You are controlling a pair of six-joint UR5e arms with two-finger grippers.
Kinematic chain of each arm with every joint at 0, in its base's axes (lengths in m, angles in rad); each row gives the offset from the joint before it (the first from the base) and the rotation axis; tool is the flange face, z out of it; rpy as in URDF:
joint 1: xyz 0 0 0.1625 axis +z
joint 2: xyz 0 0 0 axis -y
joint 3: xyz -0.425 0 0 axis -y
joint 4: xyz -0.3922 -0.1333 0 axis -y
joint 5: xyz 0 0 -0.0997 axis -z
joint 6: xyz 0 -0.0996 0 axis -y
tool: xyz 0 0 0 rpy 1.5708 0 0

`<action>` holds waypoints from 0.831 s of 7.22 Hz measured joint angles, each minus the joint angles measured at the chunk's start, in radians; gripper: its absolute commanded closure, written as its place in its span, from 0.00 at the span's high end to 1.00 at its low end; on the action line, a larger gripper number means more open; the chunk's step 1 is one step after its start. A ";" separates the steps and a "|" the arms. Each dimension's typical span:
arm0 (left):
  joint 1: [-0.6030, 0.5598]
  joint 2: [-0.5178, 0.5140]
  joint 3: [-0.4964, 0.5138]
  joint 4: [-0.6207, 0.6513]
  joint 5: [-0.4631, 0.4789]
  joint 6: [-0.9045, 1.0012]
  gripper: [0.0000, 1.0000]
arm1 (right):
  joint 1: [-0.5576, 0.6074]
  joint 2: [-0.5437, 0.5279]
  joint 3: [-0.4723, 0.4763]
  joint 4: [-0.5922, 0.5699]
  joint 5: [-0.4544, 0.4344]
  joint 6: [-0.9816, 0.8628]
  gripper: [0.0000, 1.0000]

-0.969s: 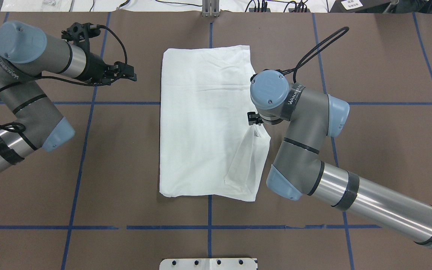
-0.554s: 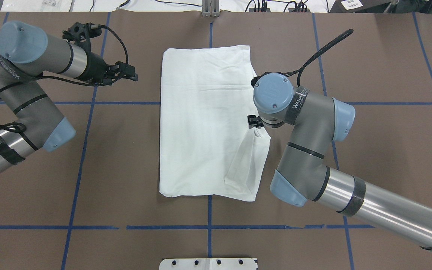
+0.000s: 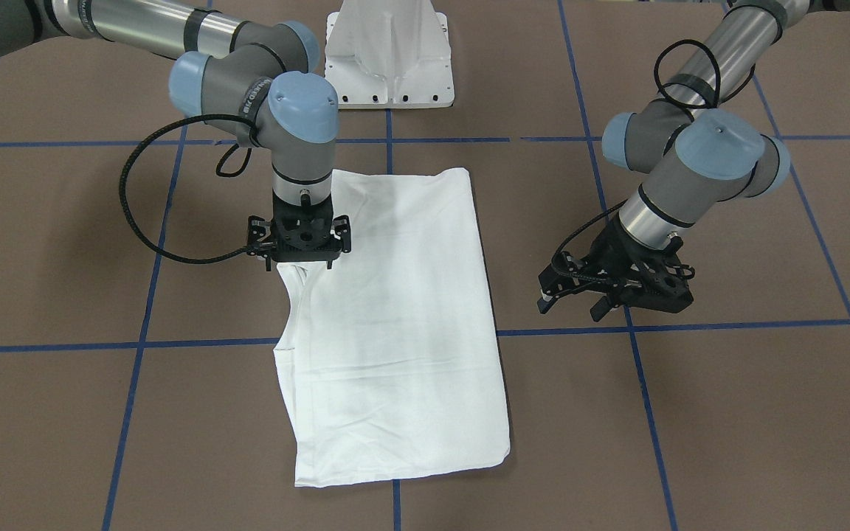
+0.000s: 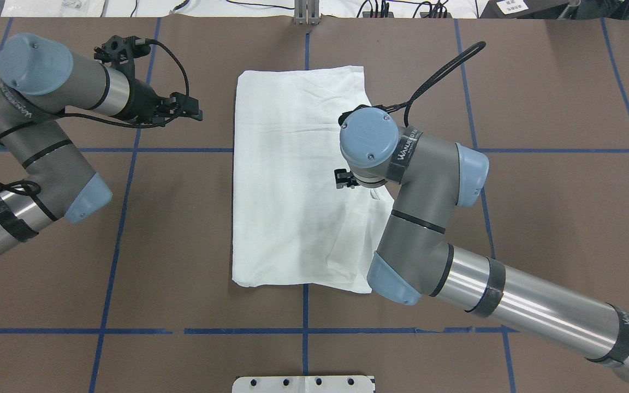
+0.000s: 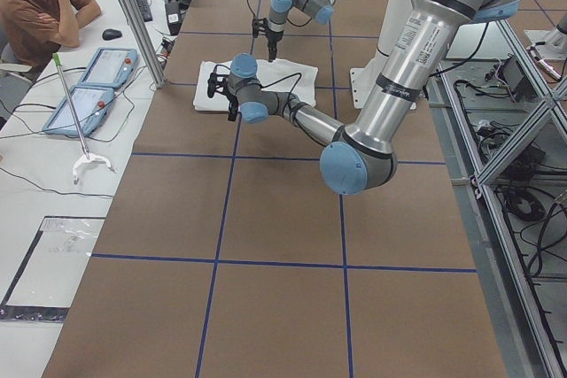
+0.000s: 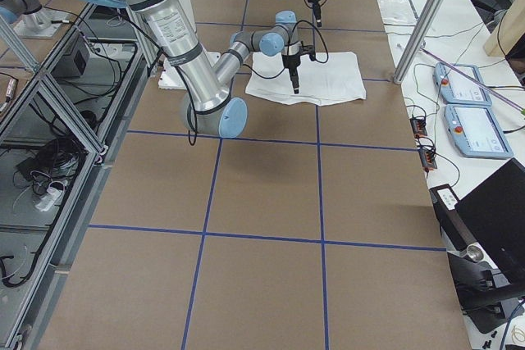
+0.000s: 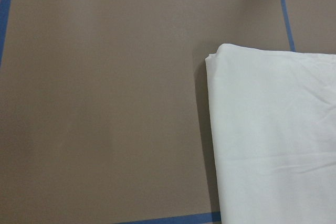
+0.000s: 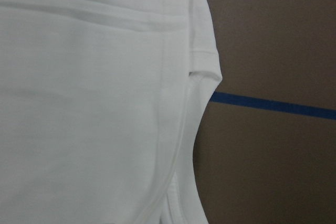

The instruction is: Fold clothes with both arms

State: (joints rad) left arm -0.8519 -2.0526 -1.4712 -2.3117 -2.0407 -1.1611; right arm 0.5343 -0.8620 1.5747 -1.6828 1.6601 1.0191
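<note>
Shirt (image 4: 287, 180) edge under open R claw (image 3: 301, 259).

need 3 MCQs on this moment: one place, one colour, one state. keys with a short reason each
1. Where is the left gripper relative to the shirt?
A) above its middle
B) beside it, over the bare table
C) underneath it

2. What colour are the tape lines on the table?
A) blue
B) red
C) yellow

3. How does the shirt lie?
A) balled up
B) hanging wholly in the air
C) folded to a rough rectangle on the table

Answers:
1 B: in the overhead view brown table shows between the left gripper and the shirt's edge.
2 A: the grid lines are blue in every exterior view.
3 C: the overhead and front-facing views show a roughly rectangular outline spread on the table.
</note>
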 measured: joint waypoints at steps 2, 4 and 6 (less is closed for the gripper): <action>0.003 0.002 0.000 0.000 0.000 0.000 1.00 | -0.020 0.020 -0.039 0.002 -0.015 0.002 1.00; 0.004 0.003 0.000 -0.001 0.001 0.000 1.00 | -0.033 0.020 -0.058 0.003 -0.020 0.002 1.00; 0.004 0.003 -0.001 -0.002 0.001 -0.001 1.00 | -0.041 0.015 -0.059 0.001 -0.021 0.001 1.00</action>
State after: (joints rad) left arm -0.8483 -2.0497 -1.4719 -2.3132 -2.0402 -1.1616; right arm 0.4937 -0.8474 1.5157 -1.6814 1.6388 1.0198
